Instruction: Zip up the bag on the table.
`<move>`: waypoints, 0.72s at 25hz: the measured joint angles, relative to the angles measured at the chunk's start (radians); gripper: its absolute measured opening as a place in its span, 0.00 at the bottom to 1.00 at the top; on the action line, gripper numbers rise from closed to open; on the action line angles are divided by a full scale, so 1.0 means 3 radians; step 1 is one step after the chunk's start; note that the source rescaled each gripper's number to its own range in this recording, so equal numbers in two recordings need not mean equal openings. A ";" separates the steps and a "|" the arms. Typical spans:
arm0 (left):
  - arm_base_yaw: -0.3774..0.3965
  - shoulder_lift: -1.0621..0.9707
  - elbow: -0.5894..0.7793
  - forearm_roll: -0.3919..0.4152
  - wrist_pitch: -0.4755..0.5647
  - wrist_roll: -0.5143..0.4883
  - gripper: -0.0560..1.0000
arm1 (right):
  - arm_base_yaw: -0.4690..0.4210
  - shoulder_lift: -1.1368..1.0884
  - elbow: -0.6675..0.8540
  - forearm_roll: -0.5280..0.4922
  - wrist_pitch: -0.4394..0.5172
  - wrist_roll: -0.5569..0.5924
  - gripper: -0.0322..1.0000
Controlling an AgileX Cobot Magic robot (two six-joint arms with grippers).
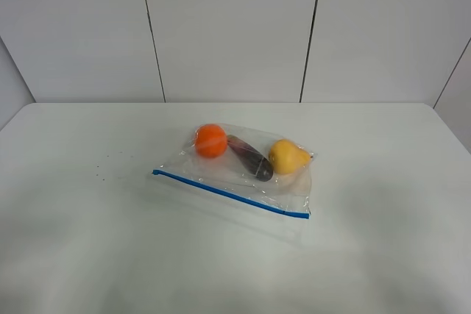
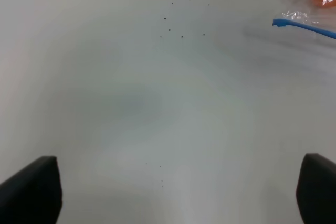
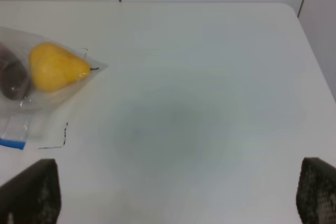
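Observation:
The clear bag [image 1: 221, 170] lies flat in the middle of the white table [image 1: 383, 218]. Its blue zipper strip [image 1: 232, 193] runs along the near edge. Inside are an orange fruit [image 1: 211, 140], a purple fruit [image 1: 250, 157] and a yellow pear [image 1: 287, 157]. No arm shows in the exterior high view. My left gripper [image 2: 176, 198] is open above bare table, well short of the strip's left end [image 2: 302, 26]. My right gripper [image 3: 176, 192] is open, to the side of the pear [image 3: 55, 66] and the strip's right end [image 3: 11, 143]. I cannot tell whether the zipper is closed.
Grey wall panels [image 1: 228, 27] stand behind the table's far edge. A few dark specks [image 1: 99, 170] mark the tabletop left of the bag. The table's right edge and rounded far corner [image 3: 302, 30] show in the right wrist view.

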 joint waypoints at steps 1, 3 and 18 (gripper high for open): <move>0.0000 0.0000 0.0000 0.0000 0.0000 0.0000 1.00 | 0.0000 0.0000 0.0000 0.0000 0.0000 0.0000 1.00; 0.0000 0.0000 0.0000 0.0000 0.0000 0.0000 1.00 | 0.0000 0.0000 0.0000 0.0000 0.0000 0.0000 1.00; 0.0000 0.0000 0.0000 0.0000 0.0000 0.0000 1.00 | 0.0000 0.0000 0.0000 0.0000 0.0000 0.0003 1.00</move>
